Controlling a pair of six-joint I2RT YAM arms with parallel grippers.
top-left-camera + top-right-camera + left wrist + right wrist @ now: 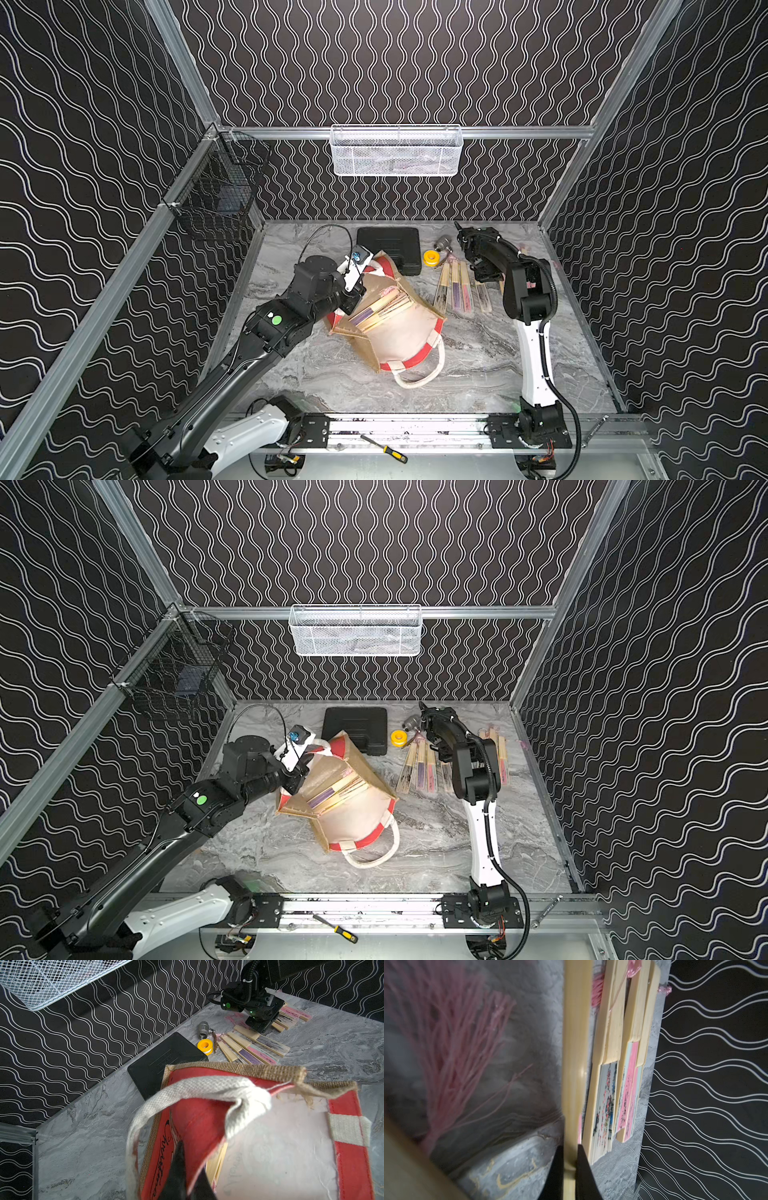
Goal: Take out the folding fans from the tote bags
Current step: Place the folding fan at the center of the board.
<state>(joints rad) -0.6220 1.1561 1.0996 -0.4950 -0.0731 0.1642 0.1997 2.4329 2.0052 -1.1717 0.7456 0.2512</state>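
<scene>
1. A grey marbled tabletop [478, 365] sits inside walls of black wavy-line paper. A white mesh basket [395, 151] hangs on the far rail and a black wire basket [212, 195] on the left rail.
2. The tote bag [409, 340] sits open near the middle, white lining showing, with one rope handle trailing toward the near edge.
3. Inside it, a bundle of folding fans [380, 309] lies against the jute wall (purple and bamboo edges show).
4. The left tool [188, 1165] is pinched narrow on the bag's red side panel at the rim, just beside a white handle.
5. A row of fans [457, 286] lies flat on the tabletop to the right of the bag.
6. The right tool [570, 1159] is low among those fans, clamped on the bamboo rib of a single fan [575, 1043]. Whether that fan touches the tabletop I cannot tell.
7. Behind the bag lie a black case [388, 243], a yellow tape roll [431, 257] and a metal fitting [444, 242].
8. A screwdriver [384, 448] rests on the front rail.
</scene>
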